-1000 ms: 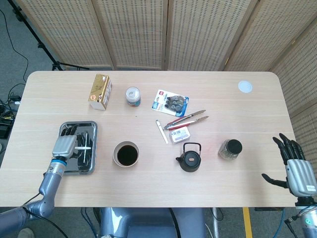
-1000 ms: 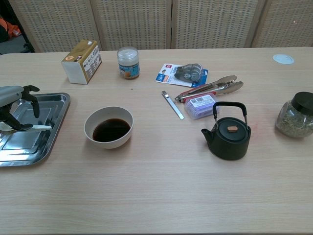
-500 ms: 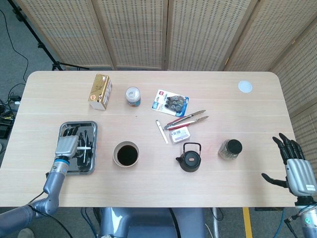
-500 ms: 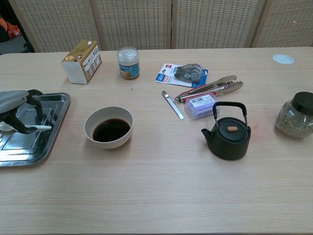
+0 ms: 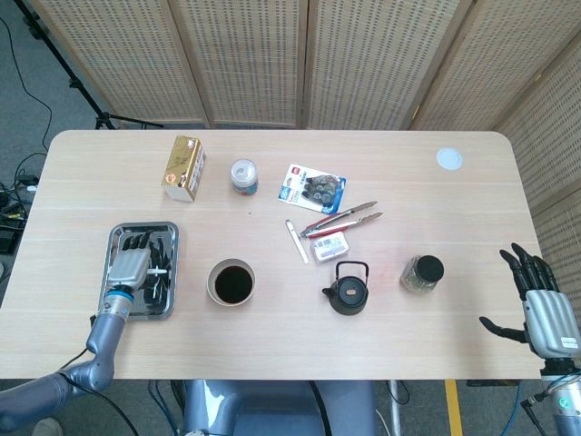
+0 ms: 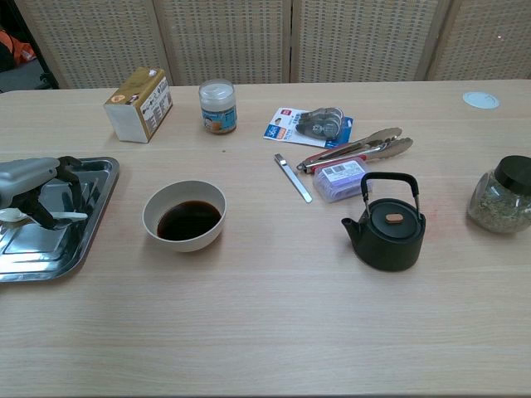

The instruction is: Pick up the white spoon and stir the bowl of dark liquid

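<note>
My left hand [image 6: 33, 186] curls over the metal tray [image 6: 87, 228] near the table's left edge, fingers closed around the white spoon [image 6: 62, 215]; both views show the handle. The head view alone shows my right hand [image 5: 540, 304], fingers spread, off the right edge. The bowl [image 6: 184, 215] sits beside the tray.

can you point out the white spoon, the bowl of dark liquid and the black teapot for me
white spoon [image 6: 70, 215], chest view, on the handle sticking out past the left hand
bowl of dark liquid [image 6: 184, 240], chest view, on the white outer wall at the front
black teapot [image 6: 388, 240], chest view, on the body below the lid
</note>
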`<state>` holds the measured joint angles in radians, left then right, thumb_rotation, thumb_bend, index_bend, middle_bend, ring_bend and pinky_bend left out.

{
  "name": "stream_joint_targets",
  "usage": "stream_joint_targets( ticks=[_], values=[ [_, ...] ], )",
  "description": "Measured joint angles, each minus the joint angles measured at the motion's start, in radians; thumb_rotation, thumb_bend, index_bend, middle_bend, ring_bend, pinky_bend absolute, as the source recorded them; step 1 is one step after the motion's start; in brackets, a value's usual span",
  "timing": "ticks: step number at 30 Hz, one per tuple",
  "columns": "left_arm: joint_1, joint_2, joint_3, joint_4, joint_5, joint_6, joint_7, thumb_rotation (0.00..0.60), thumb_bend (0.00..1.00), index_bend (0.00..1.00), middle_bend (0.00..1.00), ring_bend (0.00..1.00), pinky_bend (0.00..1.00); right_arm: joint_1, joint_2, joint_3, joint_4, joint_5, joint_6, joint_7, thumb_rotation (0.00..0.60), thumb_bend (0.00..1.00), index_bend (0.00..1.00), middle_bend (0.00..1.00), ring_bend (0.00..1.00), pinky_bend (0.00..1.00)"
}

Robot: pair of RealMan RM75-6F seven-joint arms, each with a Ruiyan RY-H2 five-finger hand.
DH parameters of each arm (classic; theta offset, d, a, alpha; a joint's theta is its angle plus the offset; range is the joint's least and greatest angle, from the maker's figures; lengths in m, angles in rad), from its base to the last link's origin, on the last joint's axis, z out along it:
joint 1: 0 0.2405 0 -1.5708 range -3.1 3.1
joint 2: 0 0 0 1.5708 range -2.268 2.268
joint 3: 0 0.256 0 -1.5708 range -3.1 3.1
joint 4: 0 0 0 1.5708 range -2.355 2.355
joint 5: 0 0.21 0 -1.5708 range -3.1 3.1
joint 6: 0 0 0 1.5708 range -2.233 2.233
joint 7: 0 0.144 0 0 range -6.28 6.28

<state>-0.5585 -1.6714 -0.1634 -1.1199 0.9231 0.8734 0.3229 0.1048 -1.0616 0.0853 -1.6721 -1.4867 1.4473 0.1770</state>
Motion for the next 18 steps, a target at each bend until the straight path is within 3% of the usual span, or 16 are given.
stream_joint_targets(
  ticks=[18],
  values=[
    [-0.015, -0.009, -0.007, 0.021, -0.026, -0.027, 0.000, 0.600, 0.37, 0.52, 0.00, 0.00, 0.00, 0.001, 0.000, 0.000, -0.001, 0.004, -0.004, -0.004, 0.600, 0.00, 0.00, 0.00, 0.00, 0.00]
  ],
)
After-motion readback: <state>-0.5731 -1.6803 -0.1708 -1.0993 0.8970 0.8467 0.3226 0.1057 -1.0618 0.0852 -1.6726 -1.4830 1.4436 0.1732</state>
